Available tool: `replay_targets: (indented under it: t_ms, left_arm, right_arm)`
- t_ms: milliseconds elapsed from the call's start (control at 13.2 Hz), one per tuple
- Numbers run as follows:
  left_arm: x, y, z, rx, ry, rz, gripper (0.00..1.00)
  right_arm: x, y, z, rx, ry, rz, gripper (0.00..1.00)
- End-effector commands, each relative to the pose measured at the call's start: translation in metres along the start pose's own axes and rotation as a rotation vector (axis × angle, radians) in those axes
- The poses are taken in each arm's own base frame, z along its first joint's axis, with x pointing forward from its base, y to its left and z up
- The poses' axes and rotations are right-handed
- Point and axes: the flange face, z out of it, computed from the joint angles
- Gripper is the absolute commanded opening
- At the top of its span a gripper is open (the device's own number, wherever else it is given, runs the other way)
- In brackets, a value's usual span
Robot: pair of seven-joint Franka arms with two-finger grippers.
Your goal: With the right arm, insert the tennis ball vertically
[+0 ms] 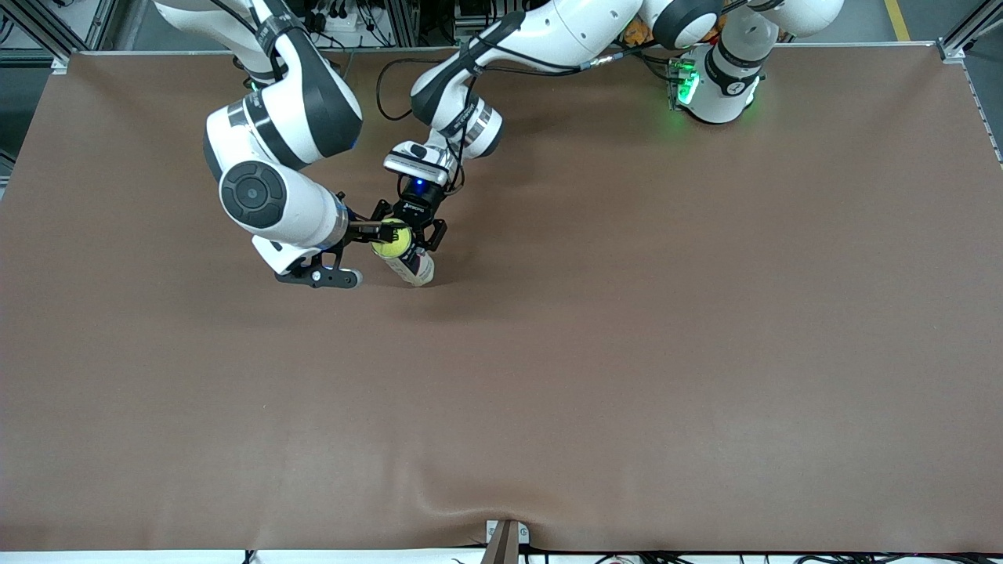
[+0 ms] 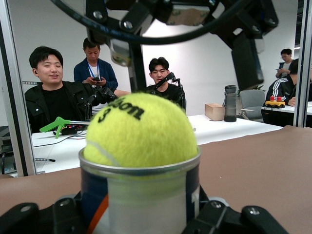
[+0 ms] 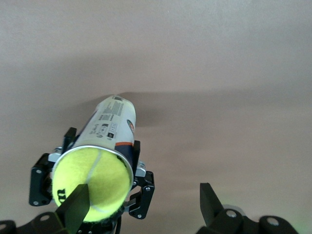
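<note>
Jaws first: the right gripper point(image 1: 374, 232) stands fully spread and grips nothing, one finger in front of the ball's edge in the right wrist view; the left gripper point(image 1: 413, 235) is closed on the can's body, its black fingers clamped on either side of it just below the rim.

Brown table mat point(image 1: 627, 352): fills most of the front view and carries nothing else that can be seen.

Right arm: enters from the upper left of the front view and bends down to the left of centre. Its gripper hangs over the can's mouth, at the ball's side, with the wrist camera looking down the can's axis. Judgement: this placement suits a vertical push or release into the mouth.

Left arm: reaches across from the upper right of the front view. It holds the can upright with the open end up, which appears intended to steady the can as a receiver for the ball.

White cylindrical plastic can with printed label and metal rim point(image 3: 113, 127): upper left of centre in the front view, held above the mat, mouth up.

Yellow-green felt tennis ball marked with black lettering and a "3" point(image 2: 140, 130): seated in the can's mouth, roughly its upper half proud of the rim. Judgement: insertion is begun but not complete; the ball is not yet fully inside.
</note>
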Motion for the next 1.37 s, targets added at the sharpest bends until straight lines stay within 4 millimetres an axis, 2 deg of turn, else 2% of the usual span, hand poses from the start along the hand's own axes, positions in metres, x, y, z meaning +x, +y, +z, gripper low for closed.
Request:
replay_targets:
  t_ms: [0,532,608,759,987,1291]
  left_arm:
    - [0.005,0.009,0.011,-0.03,0.05,-0.018,0.75]
    - [0.006,0.01,0.011,-0.032,0.051,-0.02,0.75]
    - [0.006,0.01,0.011,-0.032,0.051,-0.02,0.75]
    - [0.008,0.01,0.011,-0.032,0.052,-0.021,0.75]
    - [0.012,0.011,0.011,-0.031,0.056,-0.029,0.75]
    - [0.013,0.011,0.011,-0.03,0.056,-0.031,0.75]
  right_arm:
    - [-0.001,0.004,0.012,0.001,0.0,-0.006,1.0]
    - [0.002,0.003,0.016,0.008,0.007,-0.002,1.0]
    - [0.001,0.003,0.014,0.009,0.008,-0.004,1.0]
    - [0.005,0.015,-0.002,0.028,0.032,0.014,1.0]
    - [0.016,0.071,-0.05,0.078,0.107,0.08,1.0]
    - [0.016,0.155,-0.099,0.069,0.189,0.021,1.0]
